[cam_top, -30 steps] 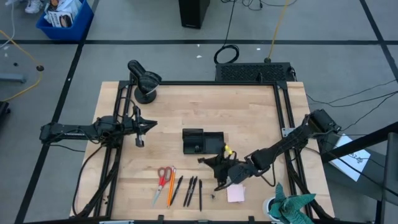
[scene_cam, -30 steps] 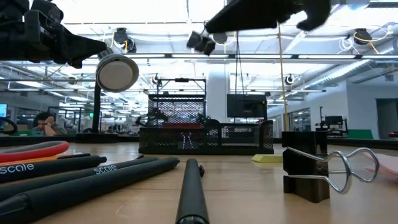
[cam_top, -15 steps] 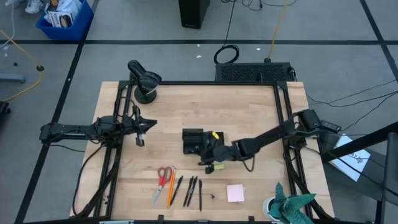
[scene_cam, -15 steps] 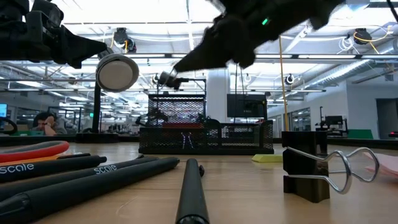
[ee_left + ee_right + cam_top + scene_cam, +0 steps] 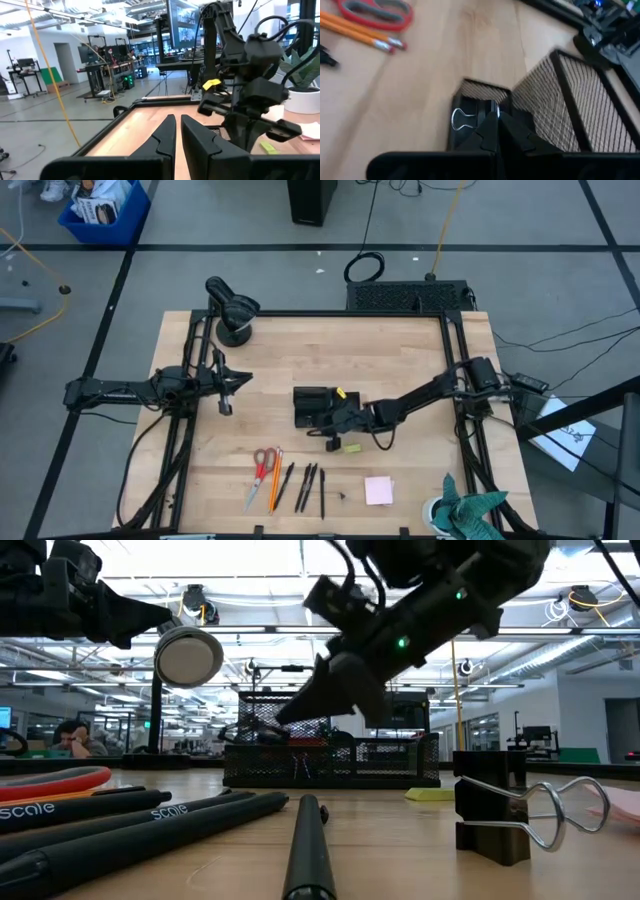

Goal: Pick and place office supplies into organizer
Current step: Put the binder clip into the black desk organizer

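Note:
The black mesh organizer [image 5: 308, 402] stands mid-table. My right gripper [image 5: 323, 422] hangs over its near small compartment [image 5: 475, 92], shut on a black clip [image 5: 465, 119] with a wire loop. My left gripper [image 5: 238, 379] waits at the table's left, level and shut on nothing [image 5: 178, 125]. Red-handled scissors [image 5: 262, 464], two orange pencils [image 5: 275, 478], black pens [image 5: 305, 485], another clip [image 5: 343, 496] and a pink pad [image 5: 379, 490] lie flat along the near edge. A small yellow piece [image 5: 351, 447] lies near the organizer. My right gripper pinches the black clip [image 5: 481, 116] between its two fingertips, slanting down from the table's right. One wire loop [image 5: 461, 119] sticks out to the side inside the small compartment. I cannot tell whether the clip touches the compartment's floor.
A round black device [image 5: 232, 310] stands at the far left corner. A green potted plant stands at the near right corner. The organizer's tall mesh wall [image 5: 570, 100] rises right beside my right fingers. Bare wood lies between the organizer and the far edge.
My right gripper has swung from beside the pink pad toward the far edge and the left, over to the organizer. It has come down and tipped further downward, carrying the clip and staying shut.

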Controlling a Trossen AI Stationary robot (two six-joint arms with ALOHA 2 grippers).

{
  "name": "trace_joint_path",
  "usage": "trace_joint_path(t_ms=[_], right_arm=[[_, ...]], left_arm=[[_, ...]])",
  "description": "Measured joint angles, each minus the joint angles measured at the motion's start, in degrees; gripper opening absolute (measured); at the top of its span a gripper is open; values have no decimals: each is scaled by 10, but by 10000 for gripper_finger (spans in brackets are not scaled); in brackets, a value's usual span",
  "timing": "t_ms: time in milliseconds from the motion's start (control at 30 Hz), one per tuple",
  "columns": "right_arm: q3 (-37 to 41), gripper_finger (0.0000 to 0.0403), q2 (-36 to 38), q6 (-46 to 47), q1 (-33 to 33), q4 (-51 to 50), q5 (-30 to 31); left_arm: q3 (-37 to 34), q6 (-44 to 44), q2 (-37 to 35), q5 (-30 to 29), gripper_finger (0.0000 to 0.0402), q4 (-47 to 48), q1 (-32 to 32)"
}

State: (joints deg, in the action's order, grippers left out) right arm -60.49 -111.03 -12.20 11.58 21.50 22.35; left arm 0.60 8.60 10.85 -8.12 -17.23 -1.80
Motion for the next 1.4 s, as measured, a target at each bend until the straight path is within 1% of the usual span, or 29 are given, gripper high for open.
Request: trace_joint_path(t_ms=[167, 367, 467, 733, 933, 1100, 1167, 1333, 1400], right_arm=[[0, 0, -14, 11, -8, 4, 0], [0, 2, -14, 11, -9, 5, 0], [0, 15, -12, 13, -9, 10, 0], [0, 66, -12, 36, -8, 16, 1], [0, 86, -1, 26, -2, 18, 6], [0, 94, 27, 19, 22, 17, 32], [0, 95, 47, 19, 38, 8, 32], [0, 94, 97, 47, 99, -60, 31], [0, 95, 113, 72, 128, -96, 31]], left_arm=[[0, 3, 0, 0, 35, 0, 0], [0, 6, 0, 0, 35, 0, 0], [0, 7, 0, 0, 35, 0, 0], [0, 7, 0, 0, 35, 0, 0], [0, 6, 0, 0, 35, 1, 0], [0, 6, 0, 0, 35, 4, 0], [0, 3, 0, 0, 35, 4, 0], [0, 2, 0, 0, 35, 8, 0], [0, 2, 0, 0, 35, 8, 0]])
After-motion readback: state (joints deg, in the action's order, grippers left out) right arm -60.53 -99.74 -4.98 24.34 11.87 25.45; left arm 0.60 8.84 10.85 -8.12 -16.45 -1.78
